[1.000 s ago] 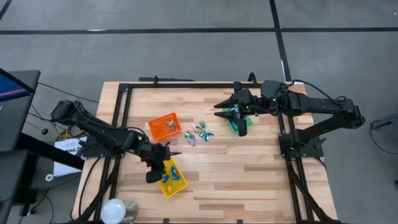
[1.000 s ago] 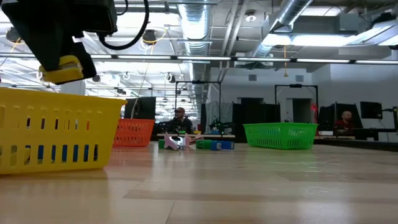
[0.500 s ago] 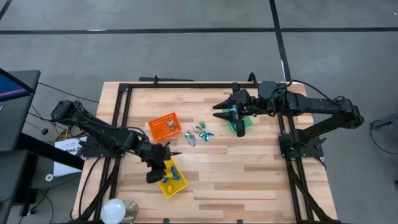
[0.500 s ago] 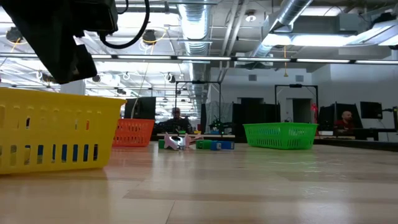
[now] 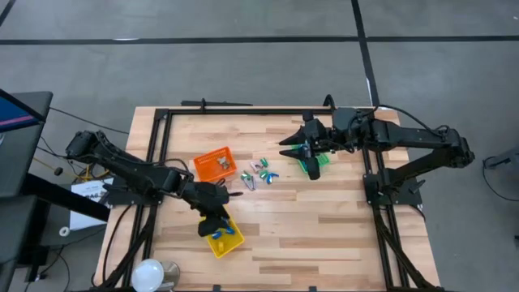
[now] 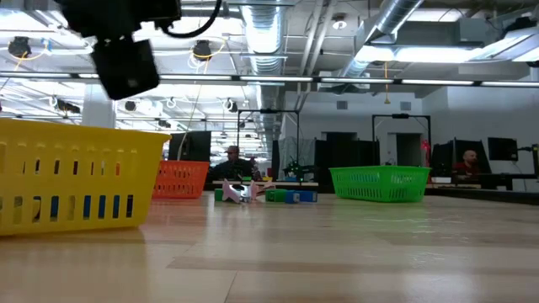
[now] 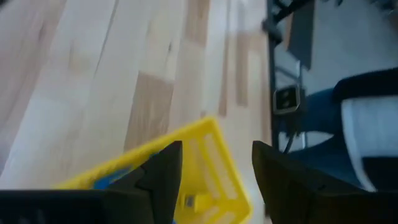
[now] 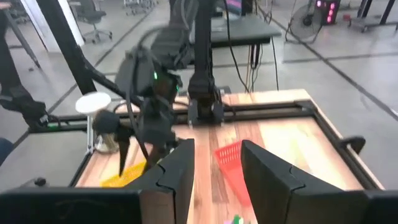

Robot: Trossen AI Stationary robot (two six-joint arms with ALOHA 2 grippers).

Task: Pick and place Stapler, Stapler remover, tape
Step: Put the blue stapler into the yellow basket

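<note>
1. Tape rolls cannot be picked out for certain; blue items (image 5: 228, 236) lie in the yellow bin (image 5: 233, 244) just below the left gripper (image 5: 212, 226), and through the bin's slots in the low view blue shows low inside.
2. Left fingers (image 7: 163, 174) stand apart over the yellow bin's rim (image 7: 214, 155), grasping nothing; between them a small yellow piece (image 7: 187, 200) rests inside the bin.
3. Beyond the left fingers lies bare tabletop (image 5: 308, 219), wide and free toward the near edge and the right frame rail.
4. Right gripper (image 5: 310, 150) hovers over the green bin (image 5: 315, 165) at the tabletop's far right; its fingers (image 8: 180, 165) are parted with nothing visible between them.
5. Between the two grippers sit the orange bin (image 5: 214, 165) and a scatter of small coloured pieces (image 5: 259, 172), near each other but not touching.
6. Compared with a second ago, the yellow object once clamped in the left fingers is gone from them; the left gripper has released and shifted over the yellow bin's middle.
7. The right arm has hardly moved over the same span.
8. No brand, label or writing can be read anywhere.
</note>
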